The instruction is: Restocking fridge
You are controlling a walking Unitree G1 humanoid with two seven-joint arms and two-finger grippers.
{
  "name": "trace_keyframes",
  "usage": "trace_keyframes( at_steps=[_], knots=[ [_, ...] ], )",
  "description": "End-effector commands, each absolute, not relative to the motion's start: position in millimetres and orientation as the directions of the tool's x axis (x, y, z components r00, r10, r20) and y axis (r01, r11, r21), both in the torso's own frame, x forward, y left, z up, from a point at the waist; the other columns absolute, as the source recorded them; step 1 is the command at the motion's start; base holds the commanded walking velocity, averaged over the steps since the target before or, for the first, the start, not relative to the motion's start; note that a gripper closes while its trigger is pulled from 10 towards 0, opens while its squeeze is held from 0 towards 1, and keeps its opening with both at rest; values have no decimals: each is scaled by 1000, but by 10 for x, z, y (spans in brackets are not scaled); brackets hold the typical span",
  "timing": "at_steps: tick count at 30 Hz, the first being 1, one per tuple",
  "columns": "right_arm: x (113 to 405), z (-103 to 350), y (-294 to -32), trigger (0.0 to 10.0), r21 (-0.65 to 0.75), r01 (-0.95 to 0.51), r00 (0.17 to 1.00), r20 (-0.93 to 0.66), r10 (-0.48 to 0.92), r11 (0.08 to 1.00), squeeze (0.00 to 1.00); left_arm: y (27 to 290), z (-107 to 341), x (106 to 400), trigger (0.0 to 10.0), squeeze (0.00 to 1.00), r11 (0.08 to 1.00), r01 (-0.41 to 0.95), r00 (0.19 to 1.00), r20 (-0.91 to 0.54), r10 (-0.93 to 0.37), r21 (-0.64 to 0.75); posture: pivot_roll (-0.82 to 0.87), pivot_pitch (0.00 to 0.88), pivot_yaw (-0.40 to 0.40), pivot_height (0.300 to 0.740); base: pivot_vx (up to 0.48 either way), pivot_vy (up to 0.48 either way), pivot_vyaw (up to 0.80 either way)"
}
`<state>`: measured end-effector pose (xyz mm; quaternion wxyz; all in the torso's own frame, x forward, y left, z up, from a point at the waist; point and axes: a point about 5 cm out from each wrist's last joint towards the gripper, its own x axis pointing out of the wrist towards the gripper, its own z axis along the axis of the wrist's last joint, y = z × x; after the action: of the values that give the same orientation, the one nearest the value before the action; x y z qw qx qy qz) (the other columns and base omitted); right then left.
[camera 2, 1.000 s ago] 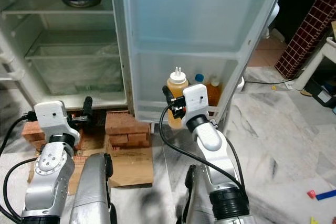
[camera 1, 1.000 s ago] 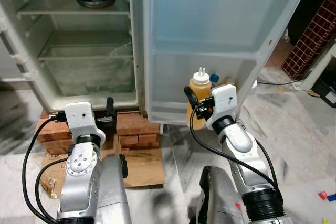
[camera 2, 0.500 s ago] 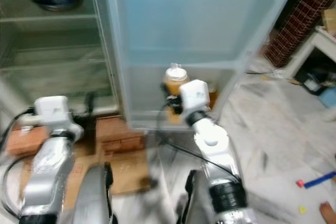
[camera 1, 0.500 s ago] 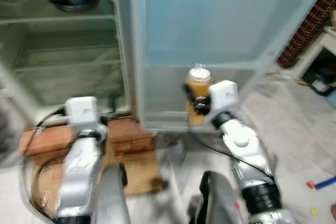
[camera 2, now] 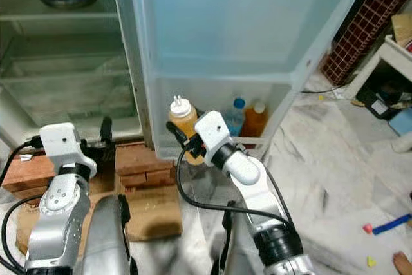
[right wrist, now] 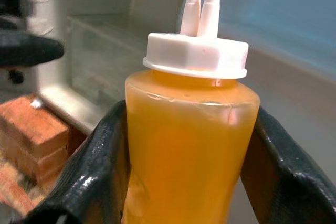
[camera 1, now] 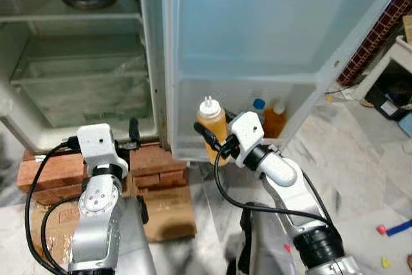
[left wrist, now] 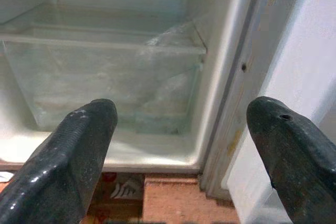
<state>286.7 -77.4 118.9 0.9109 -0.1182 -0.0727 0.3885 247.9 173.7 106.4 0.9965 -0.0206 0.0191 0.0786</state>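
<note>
Right wrist view: the right gripper (right wrist: 191,156) pinches a clear plastic squeeze bottle of amber sauce with a white twin-nozzle cap (right wrist: 189,129), upright before the open white fridge door's lower shelf (camera 1: 244,88). Left gripper (left wrist: 184,150) hangs spread near red bricks (camera 1: 158,162).

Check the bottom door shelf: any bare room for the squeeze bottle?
Right gripper holds the squeeze bottle. The bottom door shelf looks bare on its hinge side, left of the blue-capped bottle. The outer end is crowded by that and the orange bottle.
</note>
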Motion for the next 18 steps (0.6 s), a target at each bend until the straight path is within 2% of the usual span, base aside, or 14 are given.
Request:
trace_keyframes(
  at_steps=[1,8,11,12,18],
  knots=[
    [2899,1191,-729,10000,-331,-711,648,34,760,621,0,1709,1084,2435,10000,0,988,-153,987,-48,152,-27,101,99,-79,503,0,0,0],
    [3072,1192,-601,10000,-463,-687,613,45,789,560,0,1786,1149,2266,10000,0,991,-135,990,-46,136,14,162,163,-83,503,0,0,0],
    [3219,1302,-511,10000,-592,-594,616,101,781,545,0,1797,1216,2102,10000,0,992,-114,992,-52,117,53,213,210,-84,503,0,0,0],
    [3219,1302,-511,10000,-592,-594,616,101,781,545,0,1797,1216,2102,10000,0,992,-114,992,-52,117,53,213,210,-84,503,0,0,0],
    [3467,1565,-481,10000,-631,-411,705,237,668,658,0,1761,1260,1979,10000,0,994,-86,993,-81,92,70,242,251,-73,503,0,0,0]
  ],
)
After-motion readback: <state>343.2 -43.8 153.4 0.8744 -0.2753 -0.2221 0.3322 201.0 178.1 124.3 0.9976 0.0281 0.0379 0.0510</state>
